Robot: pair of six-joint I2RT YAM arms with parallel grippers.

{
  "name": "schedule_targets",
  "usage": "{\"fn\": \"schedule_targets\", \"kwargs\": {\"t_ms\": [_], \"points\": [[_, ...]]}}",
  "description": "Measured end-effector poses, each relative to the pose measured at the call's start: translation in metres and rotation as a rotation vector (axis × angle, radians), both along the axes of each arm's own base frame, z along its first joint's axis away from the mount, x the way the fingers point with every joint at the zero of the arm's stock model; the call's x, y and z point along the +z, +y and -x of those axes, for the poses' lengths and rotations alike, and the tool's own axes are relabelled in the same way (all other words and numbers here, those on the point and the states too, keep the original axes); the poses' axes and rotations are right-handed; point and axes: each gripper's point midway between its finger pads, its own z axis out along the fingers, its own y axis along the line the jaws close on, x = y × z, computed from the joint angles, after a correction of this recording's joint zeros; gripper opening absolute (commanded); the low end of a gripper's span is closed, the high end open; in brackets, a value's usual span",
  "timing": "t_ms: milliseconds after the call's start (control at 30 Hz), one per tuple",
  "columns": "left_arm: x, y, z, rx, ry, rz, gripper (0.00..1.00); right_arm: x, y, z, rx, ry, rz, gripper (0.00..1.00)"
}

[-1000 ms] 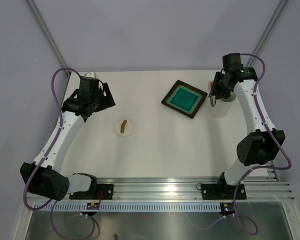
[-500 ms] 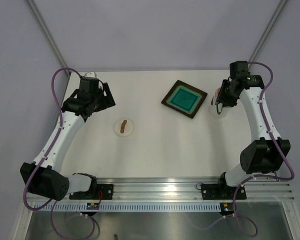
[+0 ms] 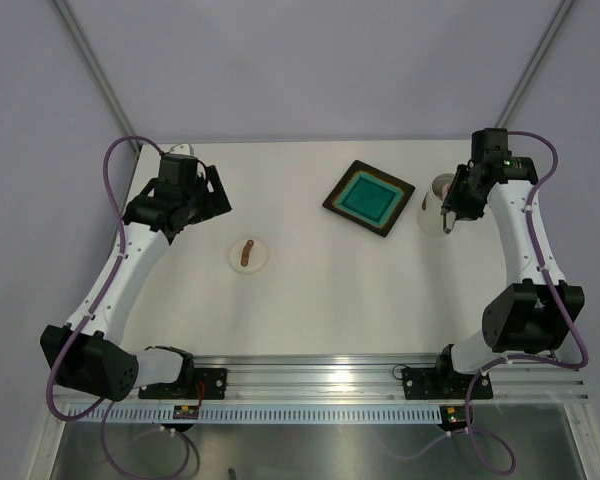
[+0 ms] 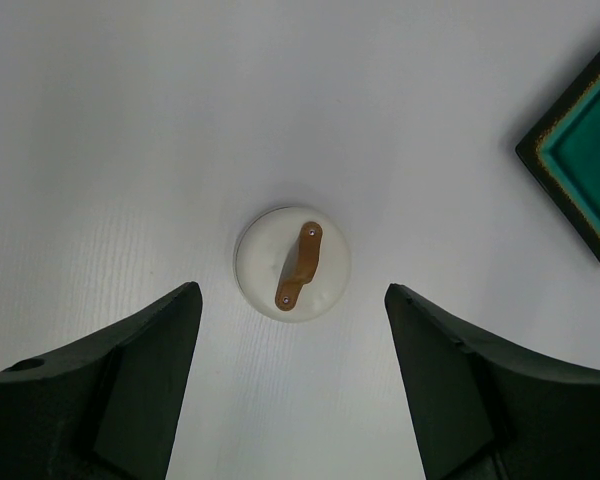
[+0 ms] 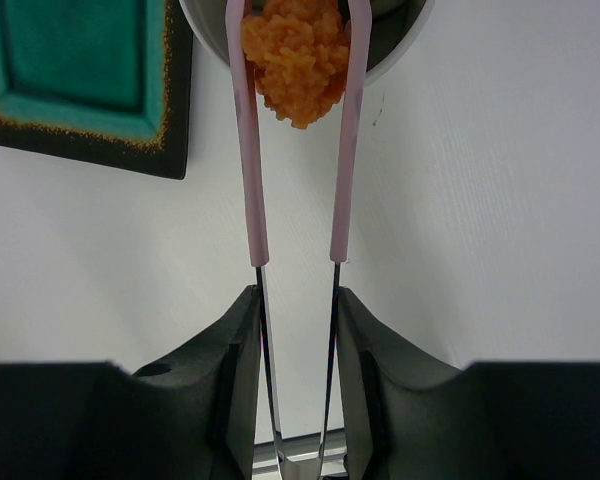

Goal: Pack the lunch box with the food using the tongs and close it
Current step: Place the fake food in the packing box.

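Packing step: squeezing the tongs in the right gripper, jaws narrow around both arms, pinching an orange food piece over the rim of the open lunch box. Next, probably easing the squeeze to drop it inside. Hovering the left gripper, jaws wide and holding nothing, above the lid, well apart from the box. Black tray just beside the box, not blocking.

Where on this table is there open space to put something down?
The widest bare patch lies between the lid and the tray, continuing down to the near rail. Crowded on the right: the tub stands right beside the tray, with the tongs held over it.
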Motion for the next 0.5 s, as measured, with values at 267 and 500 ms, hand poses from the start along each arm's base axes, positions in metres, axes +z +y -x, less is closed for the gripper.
{"fn": "schedule_targets", "kwargs": {"t_ms": [267, 500], "points": [[0.0, 0.0, 0.0, 0.0, 0.0, 0.0, 0.78, -0.007, -0.003, -0.008, -0.007, 0.005, -0.001, 0.37], [0.0, 0.0, 0.0, 0.0, 0.0, 0.0, 0.78, -0.014, -0.002, -0.011, -0.002, 0.023, -0.007, 0.44]]}}
